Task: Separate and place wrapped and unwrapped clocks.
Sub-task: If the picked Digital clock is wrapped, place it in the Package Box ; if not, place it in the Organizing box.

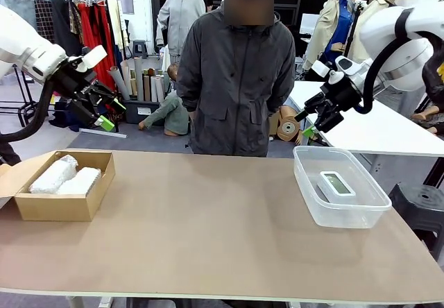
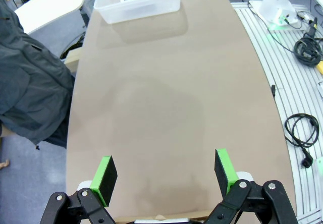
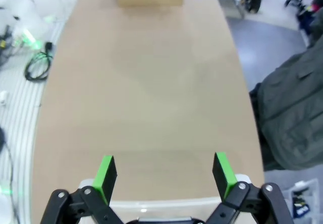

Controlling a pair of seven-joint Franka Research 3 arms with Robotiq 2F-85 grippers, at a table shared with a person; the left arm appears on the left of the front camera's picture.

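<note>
Front view: 2 wrapped clocks (image 1: 66, 174) in box (image 1: 59, 207); bare clock (image 1: 336, 182) in tub (image 1: 347, 214).

Two bubble-wrapped clocks (image 1: 52, 175) (image 1: 80, 180) lie in one cardboard box (image 1: 59, 206). One bare white clock (image 1: 336, 182) sits in one clear plastic tub (image 1: 347, 214). One person (image 1: 239, 79) stands at the one brown table (image 1: 208, 232). Two grippers (image 1: 104, 114) (image 1: 313, 123) hang above it.
</note>
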